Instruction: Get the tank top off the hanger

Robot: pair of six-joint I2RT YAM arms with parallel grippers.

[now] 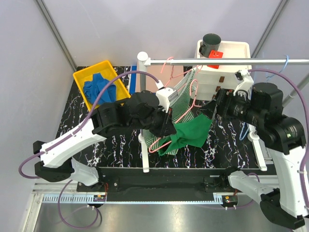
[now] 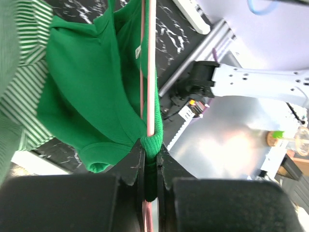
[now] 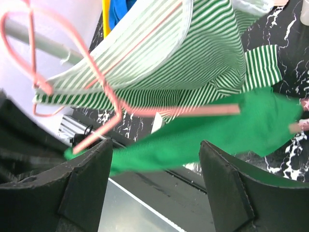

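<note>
**Green tank top pinched with its pink hanger in the left fingers, right fingers wide around a band of it**

In the left wrist view, the left fingers (image 2: 131, 180) are pressed almost together. Between them sit a rolled edge of the green tank top (image 2: 91, 87) and the thin pink wire of the hanger (image 2: 151, 72). The cloth bunches into a knot just above the fingertips. From there the wire runs straight up the picture, with the green fabric spreading to its left.

From above, the tank top hangs in a crumpled fold over the middle of the black marbled desk (image 1: 77, 126), between the two arms and below the metal rail (image 1: 251, 61). It is still caught on the hanger, whose pink loop shows low on its left side.

The right fingers (image 3: 87, 180) stand wide apart. A stretched band of the green fabric crosses the gap between them, with a pink wire just above it. Whether either finger touches the cloth cannot be told.

A green-and-white striped garment (image 3: 193, 53) hangs just behind the tank top on a second pink hanger (image 3: 72, 46).

At the far left of the desk a yellow bin (image 1: 91, 68) holds a blue cloth (image 1: 99, 87). At the far right stands a white drawer unit (image 1: 231, 48) with a black cup (image 1: 211, 42) on top
</note>
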